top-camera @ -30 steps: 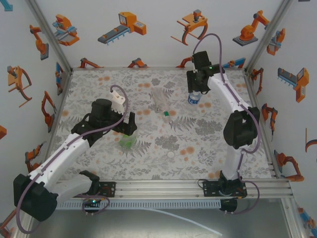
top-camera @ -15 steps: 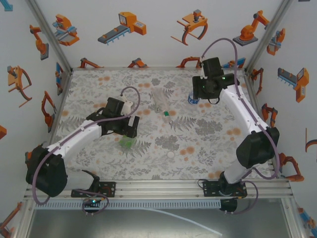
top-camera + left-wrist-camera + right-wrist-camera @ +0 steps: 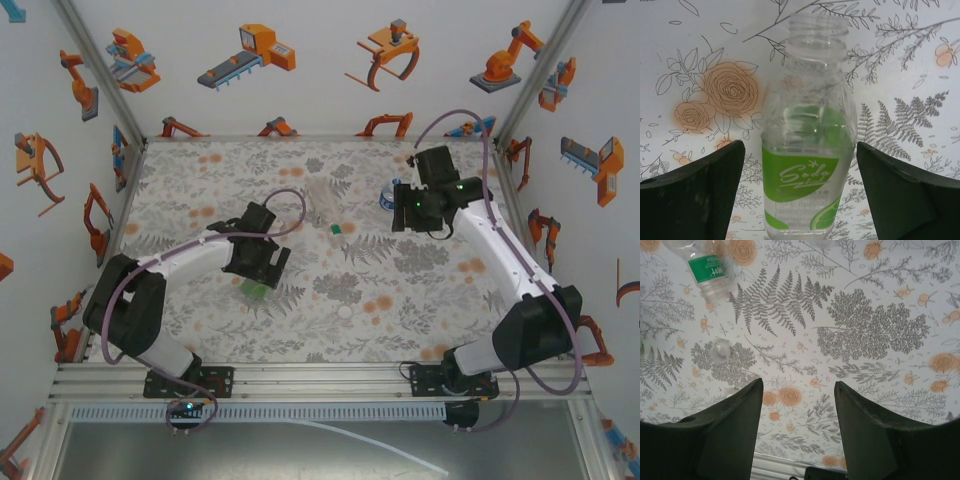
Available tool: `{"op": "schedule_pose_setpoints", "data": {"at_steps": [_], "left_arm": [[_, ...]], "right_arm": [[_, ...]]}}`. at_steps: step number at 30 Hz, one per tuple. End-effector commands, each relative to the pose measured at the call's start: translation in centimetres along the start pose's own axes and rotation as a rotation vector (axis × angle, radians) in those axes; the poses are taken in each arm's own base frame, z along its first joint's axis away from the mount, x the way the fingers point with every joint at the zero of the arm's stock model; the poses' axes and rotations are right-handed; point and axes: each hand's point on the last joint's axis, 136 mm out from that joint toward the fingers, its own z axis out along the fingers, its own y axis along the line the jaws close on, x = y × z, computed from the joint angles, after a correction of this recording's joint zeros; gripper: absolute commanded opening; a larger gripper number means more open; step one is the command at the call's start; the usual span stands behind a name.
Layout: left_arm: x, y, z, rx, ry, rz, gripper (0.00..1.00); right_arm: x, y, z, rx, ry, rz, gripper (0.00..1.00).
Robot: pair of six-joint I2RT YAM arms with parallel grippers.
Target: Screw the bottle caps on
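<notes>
Left gripper [image 3: 800, 146] straddles the uncapped green-labelled bottle [image 3: 805, 170] lying on the floral tabletop [image 3: 420, 290].
Its jaws stand released, a gap either side of the bottle; well to the bottle's right the right gripper [image 3: 797, 384] hangs, jaws apart and empty; a white cap [image 3: 345, 312] lies nearer on that side.

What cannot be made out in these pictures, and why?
- Top view: green-labelled bottle, mostly under the left arm.
- Top view: blue-labelled bottle, half hidden behind the right arm.
- Left wrist view: the green-labelled bottle's base, cut off by the bottom edge.
- Top view: white cap, too small to tell which side faces up.
</notes>
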Motion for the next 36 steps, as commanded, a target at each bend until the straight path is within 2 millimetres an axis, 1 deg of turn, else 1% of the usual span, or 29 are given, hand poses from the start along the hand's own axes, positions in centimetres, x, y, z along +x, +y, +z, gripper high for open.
{"op": "schedule_pose_setpoints", "data": {"at_steps": [1,3,6,11,15,18,26,30,32,36], "left_arm": [[-0.3,-0.2,-0.3,-0.008,0.005,-0.077,0.83],[-0.1,-0.4,0.0,-0.002,0.011,-0.109,0.79],[0.5,-0.4,0.4,-0.029,0.029,-0.131,0.76],[1.1,-1.1,0.6,-0.043,0.035,-0.158,0.69],[1.6,-1.3,1.1,-0.05,0.053,-0.175,0.65],[1.9,-1.5,1.3,-0.057,0.066,-0.175,0.64],[3.2,-1.0,1.4,-0.091,0.085,-0.189,0.63],[3.7,-0.9,1.3,-0.1,0.088,-0.188,0.6],[3.7,-0.9,1.3,-0.101,0.086,-0.185,0.58],[3.5,-0.9,1.0,-0.103,0.074,-0.171,0.48]], "right_arm": [[0.7,0.1,-0.7,-0.019,-0.009,0.029,0.55],[1.0,0.1,-0.7,-0.023,-0.005,0.035,0.55],[1.2,0.1,-0.8,-0.026,-0.003,0.037,0.55],[1.6,0.3,-0.8,-0.038,0.008,0.041,0.54],[1.9,0.4,-0.8,-0.048,0.017,0.046,0.54],[2.0,0.5,-1.0,-0.055,0.019,0.051,0.53],[2.2,0.8,-1.4,-0.077,-0.002,0.064,0.5],[2.3,0.9,-1.5,-0.081,0.001,0.068,0.5],[2.3,0.9,-1.6,-0.08,-0.001,0.071,0.49],[2.4,0.9,-1.8,-0.082,-0.002,0.07,0.48]]}}
